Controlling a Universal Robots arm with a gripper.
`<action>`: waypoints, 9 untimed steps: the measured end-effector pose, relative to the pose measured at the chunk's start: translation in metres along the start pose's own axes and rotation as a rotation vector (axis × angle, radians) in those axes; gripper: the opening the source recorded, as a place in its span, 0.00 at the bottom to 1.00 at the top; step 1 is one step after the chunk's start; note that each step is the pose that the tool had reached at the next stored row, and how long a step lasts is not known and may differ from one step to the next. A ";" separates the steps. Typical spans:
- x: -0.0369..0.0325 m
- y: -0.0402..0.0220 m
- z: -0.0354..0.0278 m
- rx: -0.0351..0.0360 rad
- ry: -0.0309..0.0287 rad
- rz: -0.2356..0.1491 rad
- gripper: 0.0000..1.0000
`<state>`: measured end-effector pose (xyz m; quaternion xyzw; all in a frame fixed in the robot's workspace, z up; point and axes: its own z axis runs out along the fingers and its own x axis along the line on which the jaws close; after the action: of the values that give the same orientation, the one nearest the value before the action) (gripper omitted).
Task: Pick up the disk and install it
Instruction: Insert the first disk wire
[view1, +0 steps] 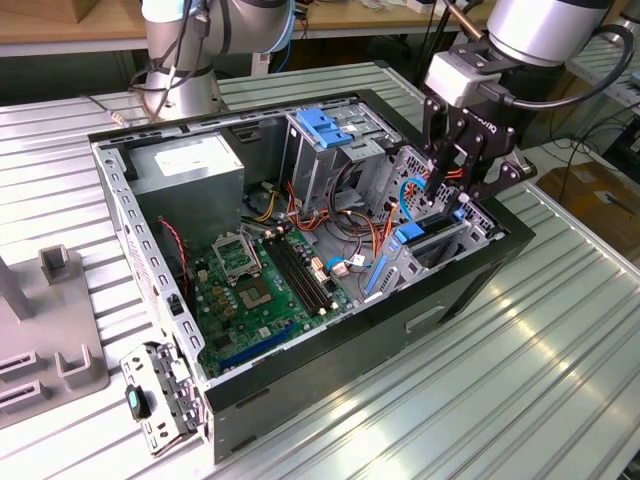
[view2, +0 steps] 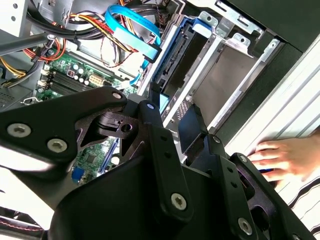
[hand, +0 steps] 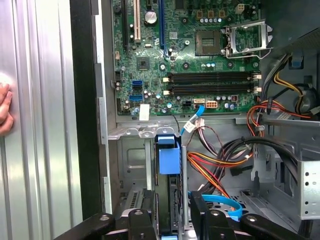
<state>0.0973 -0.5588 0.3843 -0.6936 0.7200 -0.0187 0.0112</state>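
Observation:
The disk stands on edge in the drive bay at the exterior view's right end of the open computer case, its blue rails showing. In the first wrist view its blue rail end points toward the motherboard. My gripper hangs directly over the bay, open, with its black fingers straddling the disk's near end and a thin bay wall. The second wrist view shows the disk seated between silver bay walls just beyond the gripper.
A green motherboard fills the case floor, with a grey power-supply box behind and a blue latch atop the drive cage. Orange and blue cables run beside the bay. A person's hand rests on the ribbed table.

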 end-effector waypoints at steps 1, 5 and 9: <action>0.0000 0.0000 -0.0007 0.0000 -0.0002 0.000 0.43; 0.0000 -0.0001 -0.0026 0.0000 -0.0003 0.000 0.43; 0.0000 -0.0001 -0.0029 0.0000 -0.0002 0.000 0.43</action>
<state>0.0973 -0.5588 0.3872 -0.6936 0.7200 -0.0186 0.0113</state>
